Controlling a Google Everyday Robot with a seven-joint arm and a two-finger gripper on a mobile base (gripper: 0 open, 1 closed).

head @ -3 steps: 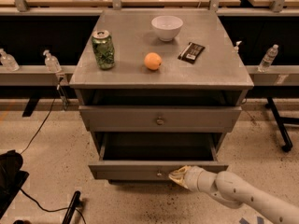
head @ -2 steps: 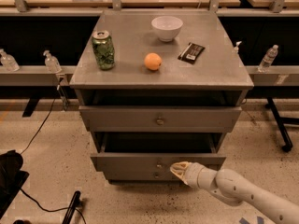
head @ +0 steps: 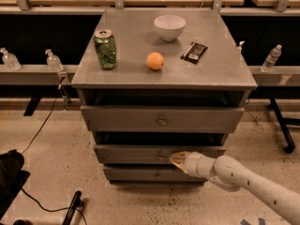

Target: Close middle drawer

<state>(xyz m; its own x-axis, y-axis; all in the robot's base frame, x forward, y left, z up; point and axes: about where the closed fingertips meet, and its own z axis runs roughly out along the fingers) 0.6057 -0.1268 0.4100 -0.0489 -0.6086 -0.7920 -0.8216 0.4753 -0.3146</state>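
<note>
On the left ledge, two clear bottles (head: 8,59) are standing well away from your work. On the cabinet top (head: 225,74), left to right, you are looking at a green can (head: 105,48) standing upright, an orange (head: 155,60), a white bowl (head: 169,27) farther back and a dark packet (head: 194,52) lying flat. The bowl's inside is showing only white. Another bottle (head: 272,57) is standing on the right ledge.

The middle drawer (head: 126,153) is sitting second of three, under the top drawer (head: 206,119) and above the lowest drawer (head: 136,174). Its front is facing you, long axis running left to right. A dark gap is showing above the front, and its box is lying hidden, so you cannot tell what it is holding. Whether it is fully flush, you cannot tell.

Your gripper (head: 177,158) is reaching in from the lower right, with its fingers pressed together into one tip. That tip is sitting against the drawer front, just right of the knob (head: 161,157). Bare floor (head: 61,158) is lying open on both sides of the cabinet, with a black cable (head: 42,125) trailing on the left.
</note>
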